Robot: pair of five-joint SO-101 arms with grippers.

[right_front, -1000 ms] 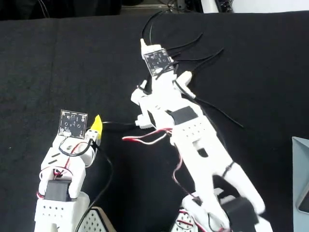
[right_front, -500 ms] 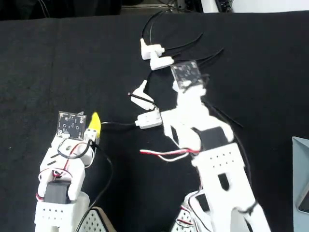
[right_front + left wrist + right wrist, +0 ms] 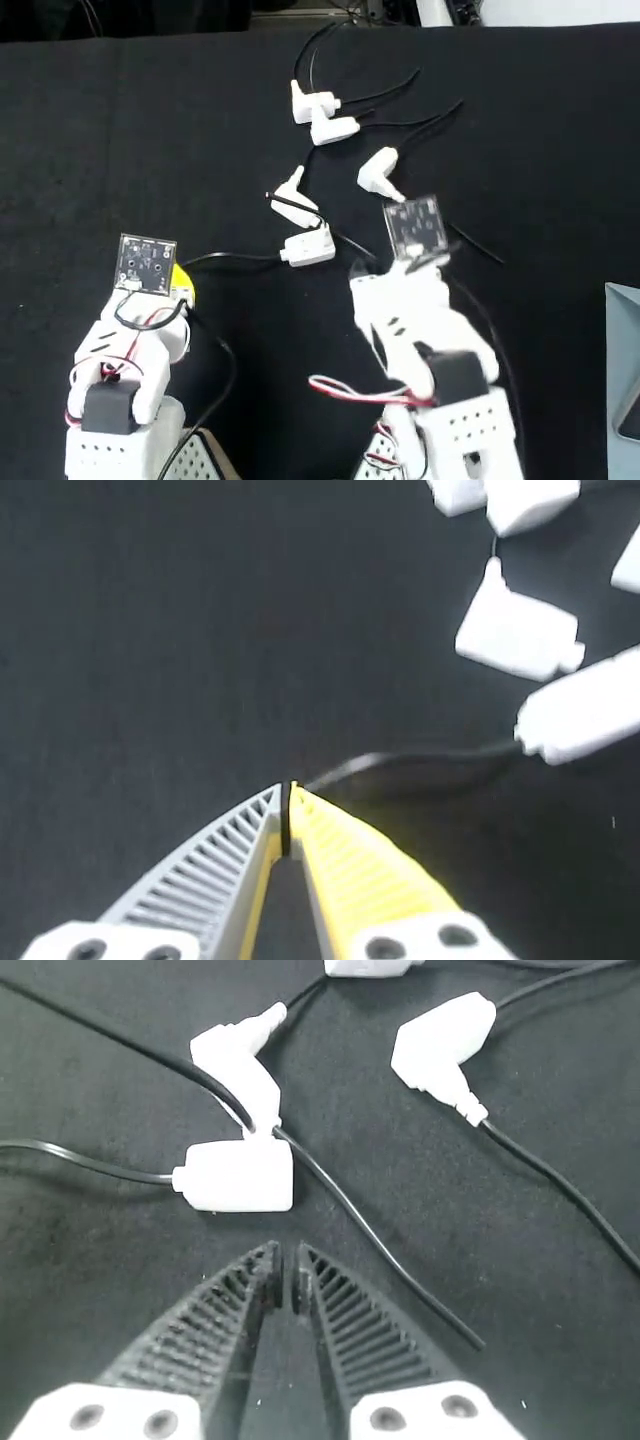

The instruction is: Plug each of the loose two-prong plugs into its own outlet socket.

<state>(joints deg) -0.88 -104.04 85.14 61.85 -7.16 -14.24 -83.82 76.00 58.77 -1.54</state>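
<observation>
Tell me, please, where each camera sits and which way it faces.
High view: fixed off the arms, looking down on the black table; the left arm and right arm enter from the near edge.
Left wrist view: on the left wrist, looking along the left end effector, shut on a black cord.
Right wrist view: on the right wrist, looking past the right end effector at the table.
Shared: both wrist views show the cord's white connector and the angled plug beside it.

Looking down, a grey box (image 3: 624,360) runs off the view's edge, and from the left wrist the nearest corded white piece (image 3: 585,708) is blurred and cropped, plug or socket I can't tell.
</observation>
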